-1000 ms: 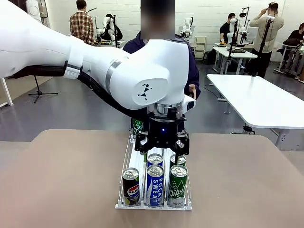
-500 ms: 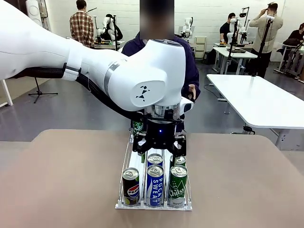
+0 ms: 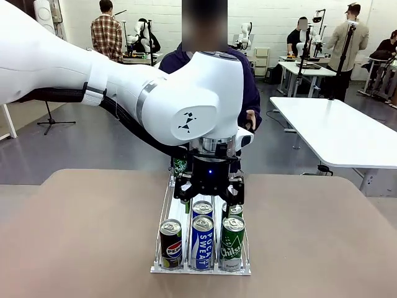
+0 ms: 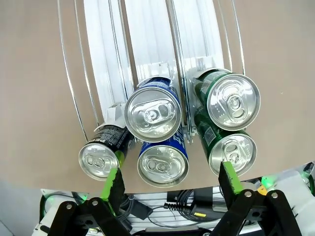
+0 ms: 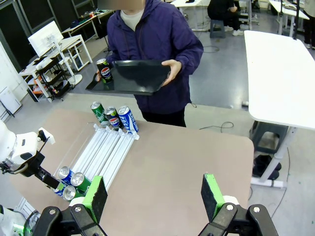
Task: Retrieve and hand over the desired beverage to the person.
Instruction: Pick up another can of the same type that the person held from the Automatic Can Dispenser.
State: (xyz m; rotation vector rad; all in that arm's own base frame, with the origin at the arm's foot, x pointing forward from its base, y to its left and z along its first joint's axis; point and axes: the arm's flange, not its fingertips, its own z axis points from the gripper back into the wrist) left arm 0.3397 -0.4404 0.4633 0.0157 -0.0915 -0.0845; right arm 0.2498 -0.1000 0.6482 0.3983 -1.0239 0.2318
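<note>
Fingers (image 4: 114,173) of the left gripper (image 3: 209,200) stand spread wide with nothing held between them, pointing straight down over the near end of the rack (image 3: 176,214). From the front, the tips sit at about can-top height to either side of the rear blue can (image 3: 202,208) in the middle lane; whether they touch a can cannot be told. The left wrist view looks down past the green pads and adds the layout. It shows five can tops: a Pepsi can (image 4: 101,158) alone in its lane, a front blue can (image 4: 162,164) before the rear one, and two green cans (image 4: 234,101) one behind the other. Bare white lanes run on beyond them. The left arm (image 3: 186,99) comes in from the left, bends at a bulky joint above the rack and covers most of the person (image 5: 157,44) in the front view. The right wrist view, from high over the table (image 5: 197,157), shows what that arm blocks. The person stands at the far edge holding a black tray (image 5: 135,76) with a second Pepsi can (image 5: 103,70) upright on it. Three far cans (image 5: 112,118), green, Pepsi and blue, stand at the rack's far end just before the person. The right gripper (image 5: 153,183) hangs above the table with its pads wide apart and empty. Off to the right stands a white table (image 3: 335,130), with other people at benches farther back.
</note>
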